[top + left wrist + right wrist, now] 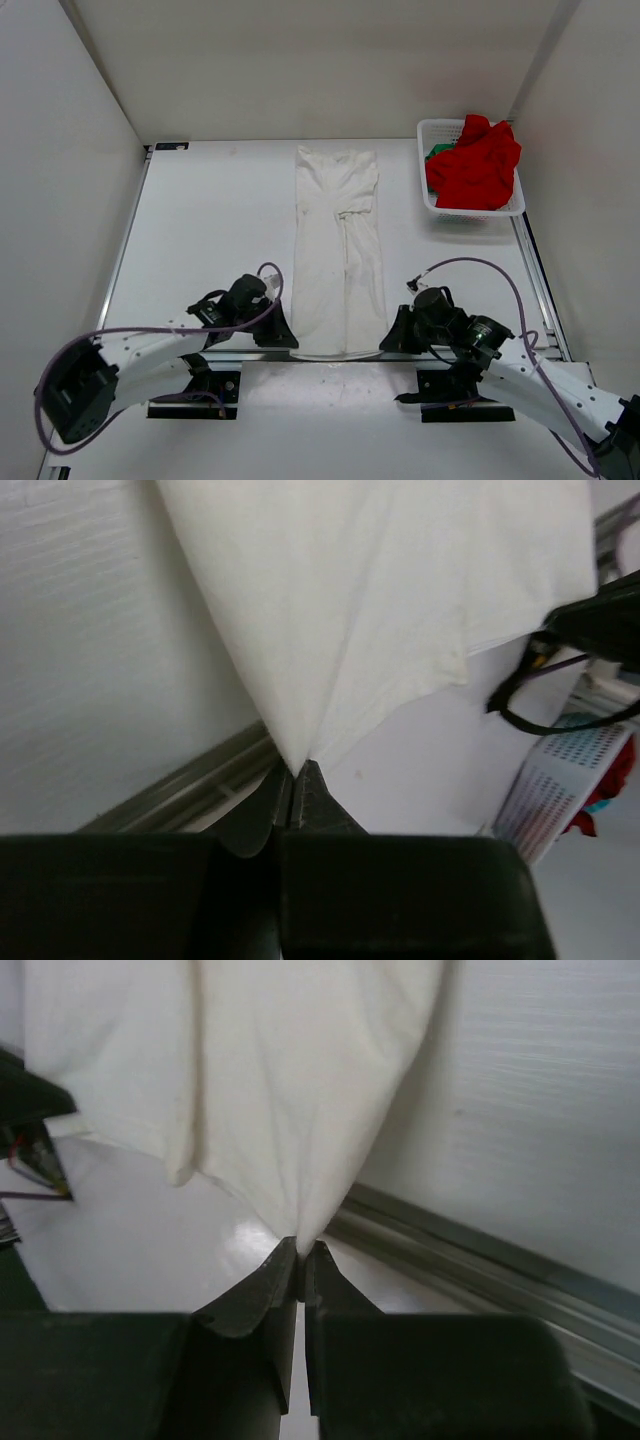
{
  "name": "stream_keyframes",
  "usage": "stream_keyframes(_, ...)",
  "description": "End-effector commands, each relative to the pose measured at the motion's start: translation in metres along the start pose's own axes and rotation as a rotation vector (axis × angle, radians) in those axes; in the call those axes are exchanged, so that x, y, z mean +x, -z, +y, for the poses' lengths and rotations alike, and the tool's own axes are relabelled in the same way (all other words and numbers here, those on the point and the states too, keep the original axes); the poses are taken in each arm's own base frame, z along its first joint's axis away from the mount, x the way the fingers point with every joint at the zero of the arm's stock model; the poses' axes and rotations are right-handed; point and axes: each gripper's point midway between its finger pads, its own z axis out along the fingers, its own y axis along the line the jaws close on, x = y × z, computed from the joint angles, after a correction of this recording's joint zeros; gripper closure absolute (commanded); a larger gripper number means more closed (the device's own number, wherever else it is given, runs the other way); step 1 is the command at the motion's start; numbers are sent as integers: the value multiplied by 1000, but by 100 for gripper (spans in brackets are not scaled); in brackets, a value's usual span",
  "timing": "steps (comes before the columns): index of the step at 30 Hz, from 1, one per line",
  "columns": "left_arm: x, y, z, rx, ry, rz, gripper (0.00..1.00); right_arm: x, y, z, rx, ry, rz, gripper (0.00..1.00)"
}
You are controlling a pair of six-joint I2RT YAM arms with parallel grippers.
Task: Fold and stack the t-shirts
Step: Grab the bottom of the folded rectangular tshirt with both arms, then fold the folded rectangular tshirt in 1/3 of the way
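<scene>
white t-shirt (pixel 338 240) lies folded into a long narrow strip down the middle of the table (pixel 210 230), its hem at the near edge. white mesh basket (pixel 432 128) sits at the far right corner, well apart from the strip, holding a heaped red garment (pixel 475 165) that spills over the rim, with a bit of green cloth (pixel 436 153) beneath it. left gripper (pixel 283 338) is clamped on the hem's near left corner, right gripper (pixel 392 338) on its near right corner. bare tabletop lies on both sides of the strip.
</scene>
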Motion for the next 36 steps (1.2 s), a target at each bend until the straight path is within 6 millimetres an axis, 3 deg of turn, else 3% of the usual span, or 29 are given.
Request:
stream_keyframes(1, 6, 20, -3, 21, 51, 5, 100, -6, 18, 27, -32, -4, -19, 100)
stream_keyframes(4, -6, 29, -18, 69, 39, -44, 100, -8, 21, 37, -26, 36, -28, 100)
stream_keyframes(6, -30, 39, -33, 99, 27, -111, 100, -28, 23, 45, -13, 127, -63, 99)
stream_keyframes(7, -34, 41, -33, 92, 8, -121, 100, -45, 24, 44, -5, 116, -99, 100)
stream_keyframes(8, -56, 48, -40, 104, 17, -168, 100, -70, 26, 45, -10, 124, -139, 100)
stream_keyframes(9, -76, 54, -44, 107, 15, -211, 100, -82, 25, 53, -47, 134, -140, 100)
stream_keyframes(11, -111, 62, -52, 100, -5, -281, 100, -129, 31, 46, -53, 140, -232, 99)
stream_keyframes(13, -151, 68, -57, 92, -4, -366, 100, -161, 34, 45, -39, 163, -267, 100)
stream_keyframes(16, -204, 69, -69, 92, 5, -433, 100, -206, 27, 47, 0, 187, -267, 99)
stream_keyframes(17, -214, 58, -63, 74, 24, -419, 100, -221, 30, 53, -6, 209, -294, 100)
stream_keyframes(19, -250, 54, -61, 36, 31, -459, 100, -254, 21, 52, 11, 202, -314, 99)
stream_keyframes(20, -256, 50, -58, 22, 33, -454, 100, -264, 19, 48, 15, 186, -322, 100)
stream_keyframes(22, -286, 44, -50, 8, 66, -477, 100, -291, 8, 53, -31, 171, -329, 99)
stream_keyframes(26, -329, 23, -36, -34, 95, -489, 100, -329, -19, 35, -12, 129, -310, 100)
stream_keyframes(28, -343, 12, -23, -55, 124, -476, 100, -347, -30, 30, -8, 122, -306, 100)
stream_keyframes(31, -357, -1, -12, -47, 165, -473, 96, -357, -53, 15, 11, 94, -260, 100)
stream_keyframes(33, -364, -6, -13, -29, 163, -482, 79, -365, -59, 9, 23, 79, -272, 100)
stream_keyframes(34, -369, -5, -13, -22, 173, -488, 75, -373, -59, 7, 31, 75, -289, 99)
stream_keyframes(36, -374, 1, -20, 22, 172, -510, 61, -383, -57, 10, -1, 61, -308, 92)
